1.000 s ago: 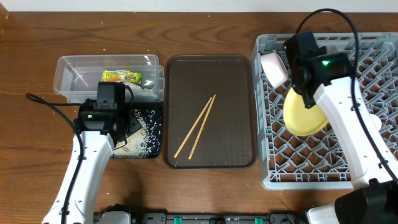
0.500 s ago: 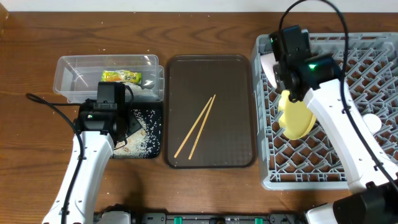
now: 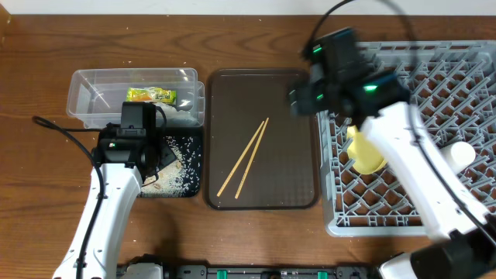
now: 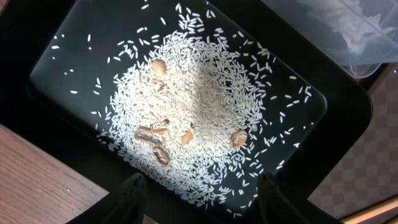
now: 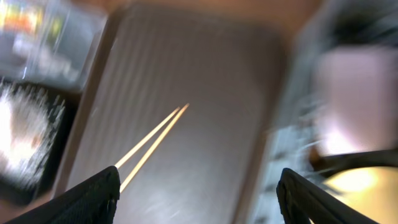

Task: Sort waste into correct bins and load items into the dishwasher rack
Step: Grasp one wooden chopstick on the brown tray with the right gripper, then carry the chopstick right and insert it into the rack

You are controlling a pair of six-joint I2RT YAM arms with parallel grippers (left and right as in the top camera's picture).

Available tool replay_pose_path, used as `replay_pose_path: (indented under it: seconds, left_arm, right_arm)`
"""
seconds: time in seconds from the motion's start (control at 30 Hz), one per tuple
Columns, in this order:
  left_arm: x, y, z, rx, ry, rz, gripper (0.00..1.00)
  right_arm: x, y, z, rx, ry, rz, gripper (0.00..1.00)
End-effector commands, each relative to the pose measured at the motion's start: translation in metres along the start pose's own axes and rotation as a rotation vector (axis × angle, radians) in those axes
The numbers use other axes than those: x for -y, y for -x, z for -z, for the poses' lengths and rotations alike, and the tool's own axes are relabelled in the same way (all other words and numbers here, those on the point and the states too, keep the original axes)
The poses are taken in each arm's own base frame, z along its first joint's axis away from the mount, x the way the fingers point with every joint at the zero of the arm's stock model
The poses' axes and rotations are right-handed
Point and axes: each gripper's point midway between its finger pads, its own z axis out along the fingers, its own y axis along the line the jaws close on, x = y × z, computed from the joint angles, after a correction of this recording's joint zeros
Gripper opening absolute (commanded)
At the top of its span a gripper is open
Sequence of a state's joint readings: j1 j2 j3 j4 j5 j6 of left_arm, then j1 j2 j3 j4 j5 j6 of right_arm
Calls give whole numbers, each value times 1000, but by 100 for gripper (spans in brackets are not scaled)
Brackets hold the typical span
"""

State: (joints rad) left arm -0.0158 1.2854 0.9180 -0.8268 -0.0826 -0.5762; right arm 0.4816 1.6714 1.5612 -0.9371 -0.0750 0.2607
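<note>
The chopsticks (image 3: 244,155) lie side by side on the dark brown serving tray (image 3: 232,93). My right gripper (image 3: 301,99) hovers open over that tray's right edge, with nothing between its fingers (image 5: 93,196). The right wrist view is blurred and shows the chopsticks (image 5: 152,140) ahead. The yellow plate (image 3: 364,151) stands on edge among the pegs of the grey dishwasher rack (image 3: 465,70). A small white cup (image 3: 463,155) sits further right in the rack. My left gripper (image 4: 202,202) hangs open over the black tray (image 4: 348,106), above the loose rice (image 4: 193,106).
The clear tub (image 3: 93,97) at the back left holds the green-and-yellow wrapper (image 3: 151,95). The black tray (image 3: 194,186) lies just in front of it, against the brown tray's left side. A few brown shell-like bits (image 4: 152,134) lie in the rice.
My right gripper opened, left the yellow plate standing in the rack, and swung left to the brown tray's right edge. The left arm has not moved.
</note>
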Motion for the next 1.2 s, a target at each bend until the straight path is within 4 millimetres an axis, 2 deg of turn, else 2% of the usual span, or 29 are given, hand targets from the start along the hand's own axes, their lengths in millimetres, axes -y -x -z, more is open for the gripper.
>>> replay_pose_path:
  seconds: [0.0,0.17,0.33,0.5,0.67,0.73,0.97,1.1,1.17]
  left_arm:
    - [-3,3,2,13,10,10,60]
    - [-3,3,2,13,10,10,60]
    - [-3,3,2,13,10,10,60]
    - [-3,3,2,13,11,10,60]
    - [-3,3,2,13,10,10,60]
    - [-3,3,2,13,11,10,60]
    - [-3,3,2,13,11,10,60]
    - [-3,3,2,13,10,10,60]
    - [-3,3,2,13,11,10,60]
  right_arm:
    - [-23,-46,-44,-175,32,-80,79]
    - [-41,-96,-87,-338,-9,-98,79]
    - [-64,-130,-118,-428,-33,-74,77]
    - [-71,-149,-143,-451,-92,-77,75]
    - [-67,-159,-156,-466,-135,-58,71]
    - [-64,-161,-158,-469,-155,-70,64]
    - [-46,-161,-157,-481,-210,-92,27]
    - [-30,-157,-155,-497,-229,-134,12]
    - [-21,-156,-153,-510,-236,-155,9]
